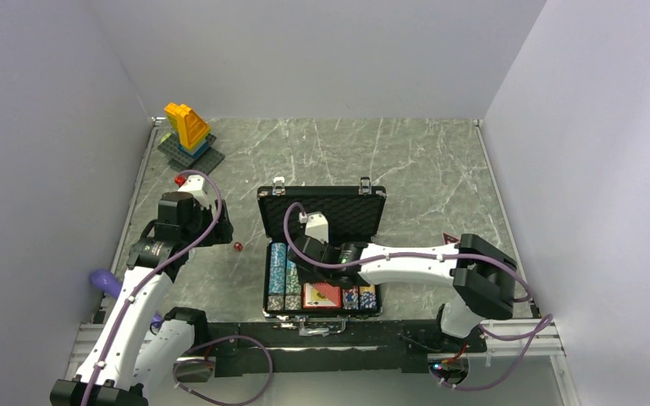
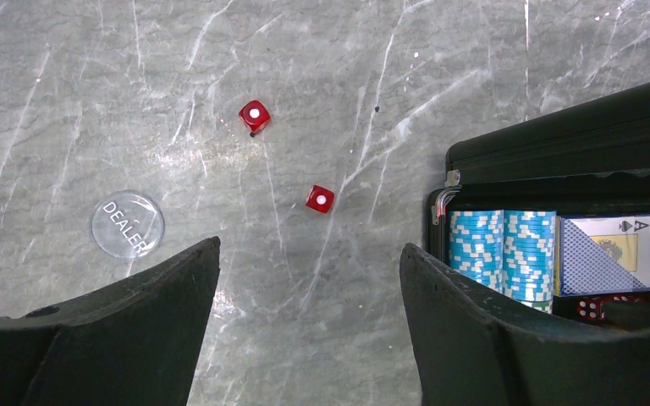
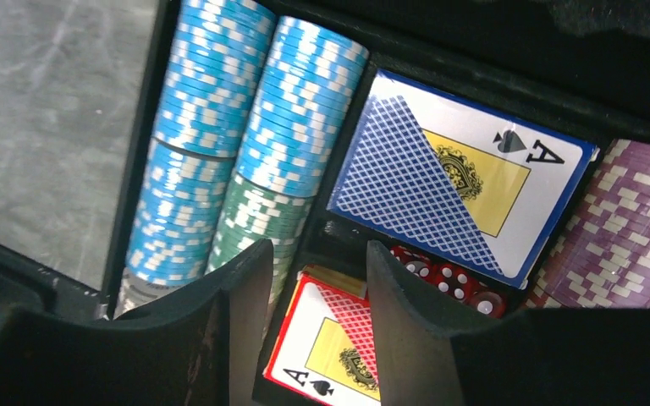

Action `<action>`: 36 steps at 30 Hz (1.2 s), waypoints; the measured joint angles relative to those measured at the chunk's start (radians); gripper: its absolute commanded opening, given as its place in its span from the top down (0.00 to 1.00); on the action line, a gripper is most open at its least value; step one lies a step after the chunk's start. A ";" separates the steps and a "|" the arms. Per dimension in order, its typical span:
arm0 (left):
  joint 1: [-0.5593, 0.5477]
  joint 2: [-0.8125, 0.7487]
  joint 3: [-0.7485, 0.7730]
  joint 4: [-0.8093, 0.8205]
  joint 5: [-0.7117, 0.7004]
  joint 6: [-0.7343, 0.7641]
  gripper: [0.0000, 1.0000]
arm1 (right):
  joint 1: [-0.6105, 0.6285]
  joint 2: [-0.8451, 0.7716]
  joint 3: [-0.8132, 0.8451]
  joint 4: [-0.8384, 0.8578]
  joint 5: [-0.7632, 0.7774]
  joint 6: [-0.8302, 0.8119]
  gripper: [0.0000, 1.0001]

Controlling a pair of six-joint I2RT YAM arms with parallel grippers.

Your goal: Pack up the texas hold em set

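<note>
Case [image 1: 351, 211] lay open by the middle of the tabletop's near edge, lid up. Blue chips [image 3: 220, 110], blue deck [image 3: 461, 173], red deck [image 3: 330, 347] and a few dice [image 3: 453, 283] already sat in their slots. Two loose dice, one [image 2: 254, 116] and another [image 2: 320, 199], plus a clear dealer button [image 2: 128, 224], lay on bare tabletop between the case and the left edge.

My left claw [image 2: 309, 254] hung over them, fingers wide apart, nothing held. My right claw [image 3: 319, 247] was inside the case above the red deck, fingers a little apart, empty.

I judged the step to be fetching the loose dice. To do it well I'd centre on the nearer die, drop straight, close on flat faces, since a small cube may pop out. I'd clear the right arm first so the dice slot was reachable.
</note>
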 measured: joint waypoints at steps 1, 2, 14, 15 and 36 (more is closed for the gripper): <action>0.000 0.000 0.000 0.000 0.000 0.000 0.18 | 0.000 -0.010 0.000 0.008 -0.003 -0.007 0.50; 0.000 0.000 0.000 0.000 0.000 0.000 0.18 | 0.000 -0.021 0.000 0.014 -0.004 -0.013 0.50; 0.000 0.000 0.000 0.000 0.000 0.000 0.18 | -0.019 -0.088 -0.063 -0.035 0.033 0.031 0.55; 0.000 0.000 0.000 0.000 0.000 0.000 0.19 | -0.022 -0.090 -0.077 -0.041 0.032 0.036 0.55; 0.000 0.002 0.000 0.000 0.000 0.000 0.19 | -0.027 -0.119 -0.140 -0.078 0.017 0.082 0.58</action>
